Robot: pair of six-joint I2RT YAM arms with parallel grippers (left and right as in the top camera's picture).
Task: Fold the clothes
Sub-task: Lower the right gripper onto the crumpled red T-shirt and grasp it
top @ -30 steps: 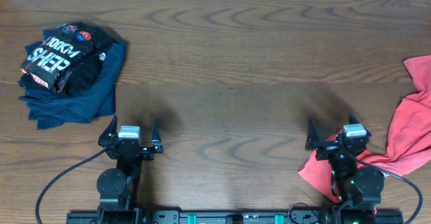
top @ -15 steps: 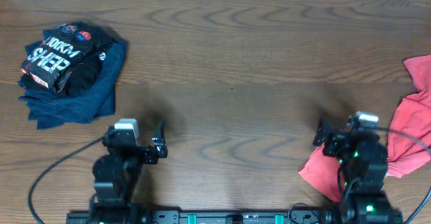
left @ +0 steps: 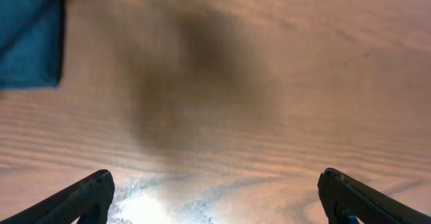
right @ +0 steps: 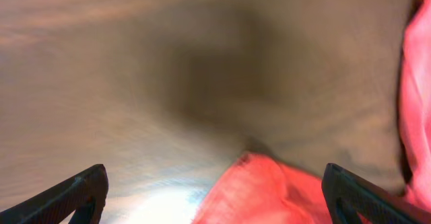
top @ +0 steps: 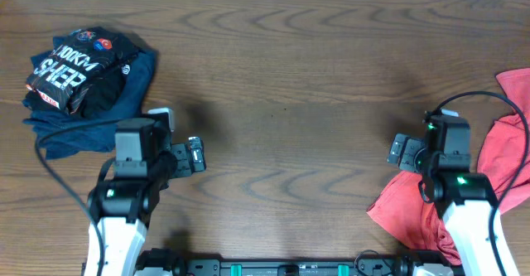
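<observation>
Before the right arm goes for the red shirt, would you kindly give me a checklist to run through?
1. Right gripper open and empty: ok.
2. Left gripper open and empty: ok.
3. Red shirt close to the right gripper: ok, a corner shows just below it in the wrist view.
4. Shirt flat: not ok, crumpled.
5. Whole shirt visible: not ok, it runs out of the overhead view on the right.
6. Table middle bare for spreading: ok; the folded pile sits far left.

Crumpled coral-red T-shirt (top: 507,164), unfolded, heaped at the table's right edge, partly beyond the overhead frame.
</observation>
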